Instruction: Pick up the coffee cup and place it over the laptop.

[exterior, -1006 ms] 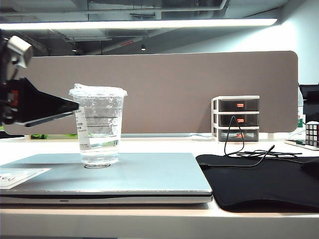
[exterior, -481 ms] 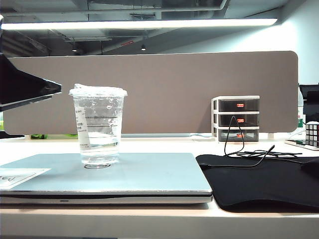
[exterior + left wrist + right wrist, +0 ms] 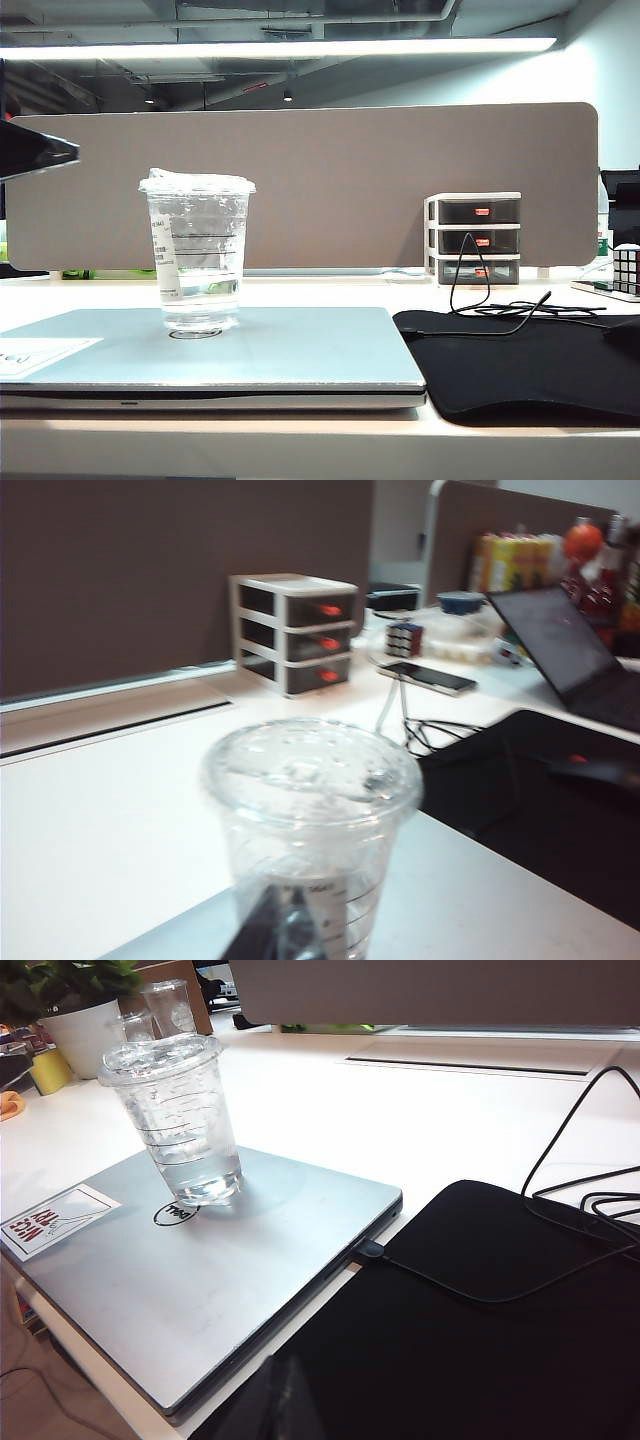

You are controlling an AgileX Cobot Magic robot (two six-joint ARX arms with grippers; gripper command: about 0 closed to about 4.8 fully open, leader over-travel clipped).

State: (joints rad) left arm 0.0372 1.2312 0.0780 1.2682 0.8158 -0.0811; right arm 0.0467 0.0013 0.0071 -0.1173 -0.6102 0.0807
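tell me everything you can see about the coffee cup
The coffee cup is a clear, tapered plastic disposable cup with a crinkled film-sealed top, printed horizontal lines and a white label sticker down one side. Clear liquid sits in its lower part. It stands upright on the closed silver Dell laptop, next to the round black logo on the lid. Nothing grips it: the left pincer hangs apart at the exterior view's left edge, above rim height.

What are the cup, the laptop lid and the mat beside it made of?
Clear tapered cup: thin transparent plastic, glossy; you see through it, top sealed with crinkled film. Slim silver laptop: lid looks like brushed metal, matte sheen, though painted plastic is possible. Flat black mat: soft matte fabric, apparently; no glare.
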